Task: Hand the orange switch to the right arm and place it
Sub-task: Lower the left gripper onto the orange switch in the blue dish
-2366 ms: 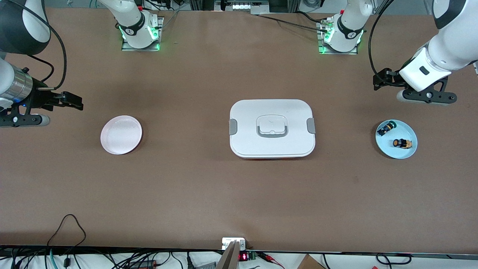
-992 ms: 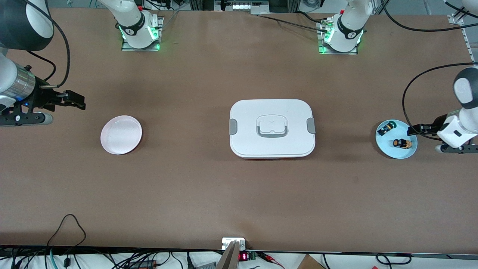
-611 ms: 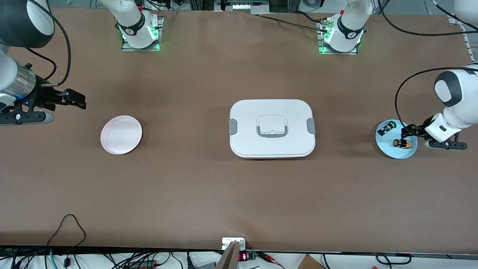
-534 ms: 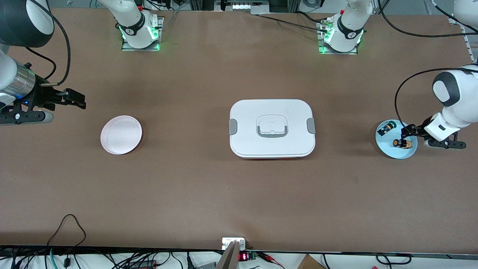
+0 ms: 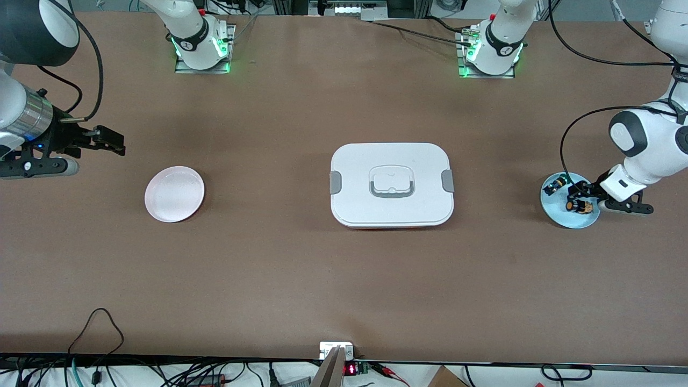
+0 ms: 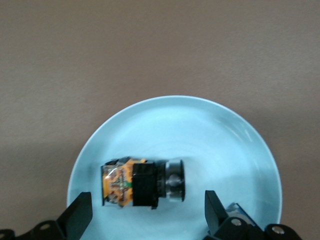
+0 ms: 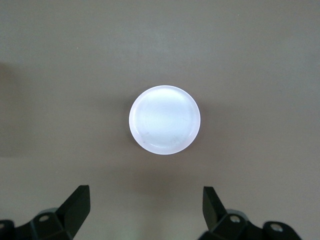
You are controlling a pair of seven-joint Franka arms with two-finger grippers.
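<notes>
- Left gripper (image 6: 145,220) is spread wide over the orange switch (image 6: 142,183), which lies on the blue plate (image 6: 225,145).
- Right gripper (image 7: 145,212) waits, spread wide, near the white plate (image 7: 164,120).

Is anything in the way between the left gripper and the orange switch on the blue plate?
Nothing visible. The left gripper is open, fingers either side of the orange switch lying on the blue plate. The green-capped switch lies apart, farther from the front camera.
</notes>
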